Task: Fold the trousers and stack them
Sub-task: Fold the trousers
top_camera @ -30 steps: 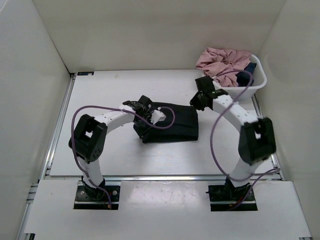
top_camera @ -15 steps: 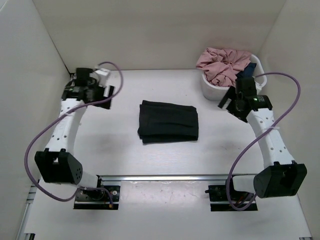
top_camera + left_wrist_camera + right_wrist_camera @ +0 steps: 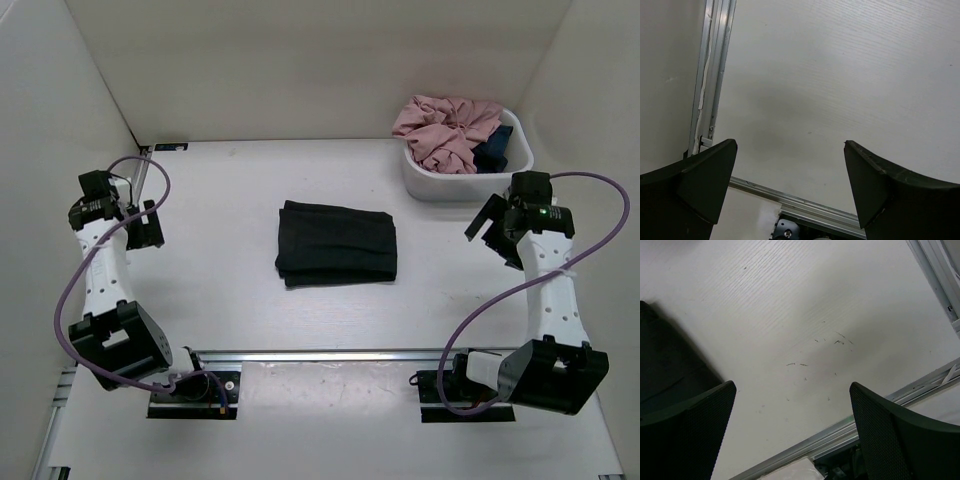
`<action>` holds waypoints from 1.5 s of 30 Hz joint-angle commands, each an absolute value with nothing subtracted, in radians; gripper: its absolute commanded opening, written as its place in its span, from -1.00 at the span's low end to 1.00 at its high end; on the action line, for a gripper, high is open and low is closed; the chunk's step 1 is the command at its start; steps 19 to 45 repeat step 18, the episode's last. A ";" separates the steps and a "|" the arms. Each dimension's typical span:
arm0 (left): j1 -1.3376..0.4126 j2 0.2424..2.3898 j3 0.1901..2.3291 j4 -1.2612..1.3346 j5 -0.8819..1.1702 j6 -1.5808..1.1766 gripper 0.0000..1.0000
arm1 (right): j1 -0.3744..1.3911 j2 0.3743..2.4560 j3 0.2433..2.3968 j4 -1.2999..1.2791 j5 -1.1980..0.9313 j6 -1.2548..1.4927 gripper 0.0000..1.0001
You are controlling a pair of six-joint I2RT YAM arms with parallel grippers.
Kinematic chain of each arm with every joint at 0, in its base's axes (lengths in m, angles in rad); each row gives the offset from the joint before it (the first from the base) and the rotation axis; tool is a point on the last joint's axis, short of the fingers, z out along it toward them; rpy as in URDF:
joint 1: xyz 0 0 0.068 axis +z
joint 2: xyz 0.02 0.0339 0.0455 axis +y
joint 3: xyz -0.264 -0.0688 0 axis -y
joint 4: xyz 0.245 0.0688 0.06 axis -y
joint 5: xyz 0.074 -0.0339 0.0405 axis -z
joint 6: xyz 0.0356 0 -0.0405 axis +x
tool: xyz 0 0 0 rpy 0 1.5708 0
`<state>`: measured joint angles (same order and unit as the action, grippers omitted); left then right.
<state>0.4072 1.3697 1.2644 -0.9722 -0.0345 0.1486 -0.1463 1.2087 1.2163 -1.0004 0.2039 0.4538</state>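
Note:
The trousers [image 3: 337, 243] lie folded into a flat black rectangle in the middle of the table, with nothing touching them. My left gripper [image 3: 140, 222] hovers far to their left near the table's left edge, jaws wide apart and empty [image 3: 790, 143]. Off to the right, below the basket, my right gripper [image 3: 492, 228] also stands open and empty [image 3: 792, 385]. In the right wrist view a dark corner of the trousers [image 3: 670, 360] shows at the left, apart from the fingers.
A white basket [image 3: 465, 182] at the back right holds a crumpled pink garment [image 3: 445, 125] and a small dark blue cloth [image 3: 495, 147]. Aluminium rails run along the left edge [image 3: 715, 75] and the near edge [image 3: 320, 353]. White walls enclose the table.
Both arms have swung out from the trousers to the table's sides, and both grippers have opened. The folded trousers have stayed in place.

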 commanded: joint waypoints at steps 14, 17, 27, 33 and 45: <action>0.428 1.313 1.270 -0.979 0.028 0.133 1.00 | -0.150 1.163 1.236 -0.974 0.169 0.411 0.98; 0.428 1.313 1.270 -0.979 0.037 0.143 1.00 | -0.150 1.152 1.227 -0.962 0.169 0.411 0.98; 0.428 1.313 1.270 -0.979 0.037 0.143 1.00 | -0.150 1.152 1.227 -0.962 0.169 0.411 0.98; 0.428 1.313 1.270 -0.979 0.037 0.143 1.00 | -0.150 1.152 1.227 -0.962 0.169 0.411 0.98; 0.428 1.313 1.270 -0.979 0.037 0.143 1.00 | -0.150 1.152 1.227 -0.962 0.169 0.411 0.98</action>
